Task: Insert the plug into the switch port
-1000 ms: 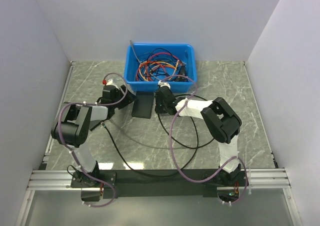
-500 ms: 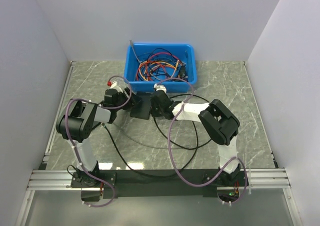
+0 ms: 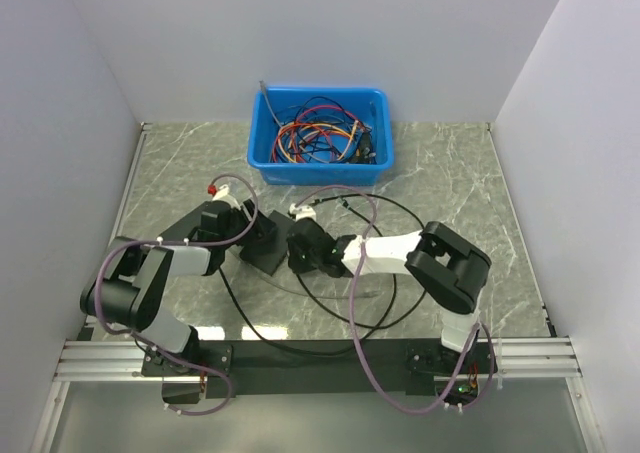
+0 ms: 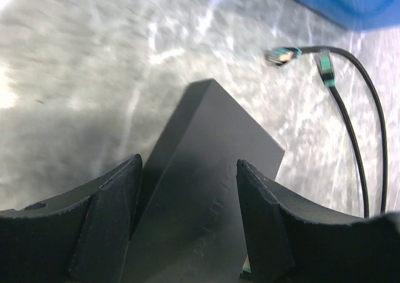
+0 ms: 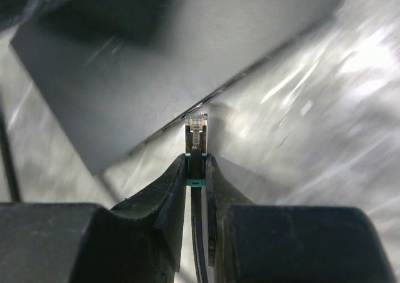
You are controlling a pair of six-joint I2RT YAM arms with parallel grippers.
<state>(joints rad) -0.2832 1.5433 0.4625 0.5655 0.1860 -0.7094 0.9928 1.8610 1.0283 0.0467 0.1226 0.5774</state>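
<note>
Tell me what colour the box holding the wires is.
The box is bright blue, clearest in the top view.

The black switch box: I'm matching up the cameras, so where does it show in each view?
Top external: switch box left of centre, nearer than the blue bin.
Left wrist: lower centre, rising to mid-frame.
Right wrist: upper left, just beyond the plug.
Shared landmark: the marble tabletop.

Flat black rectangular switch (image 3: 264, 245) lying left of centre, clear plug (image 5: 196, 122) with teal boot, upright in the right wrist view, tip just beside the switch's edge
</note>
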